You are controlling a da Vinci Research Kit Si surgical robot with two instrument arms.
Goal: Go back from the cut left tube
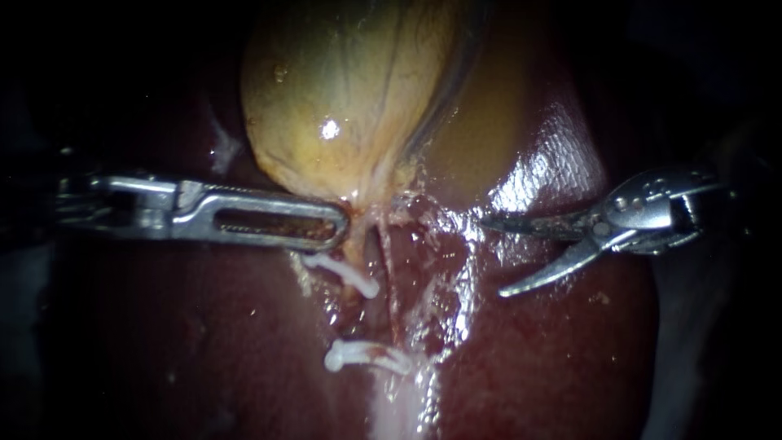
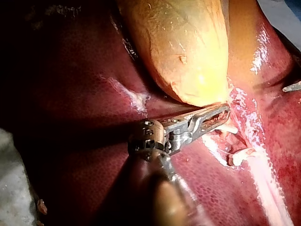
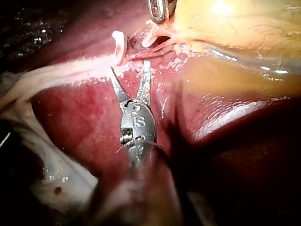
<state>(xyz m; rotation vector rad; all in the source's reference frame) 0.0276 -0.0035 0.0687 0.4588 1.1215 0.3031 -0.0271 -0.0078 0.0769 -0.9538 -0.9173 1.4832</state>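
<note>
The yellow gallbladder lies on the dark red liver. My left instrument has its slotted jaws shut on the gallbladder's narrow lower end, as the left wrist view also shows. Just below it, the left tube is parted. One white clip sits on the upper stump and another white clip on the lower stump. My right instrument has two thin blades standing open, off to the right of the tubes and touching nothing. In the right wrist view the blades gape short of a clip.
A thin reddish tube runs down beside the clipped stumps. Pale wet tissue leads away below the lower clip. Glistening liver lies under the right instrument's blades.
</note>
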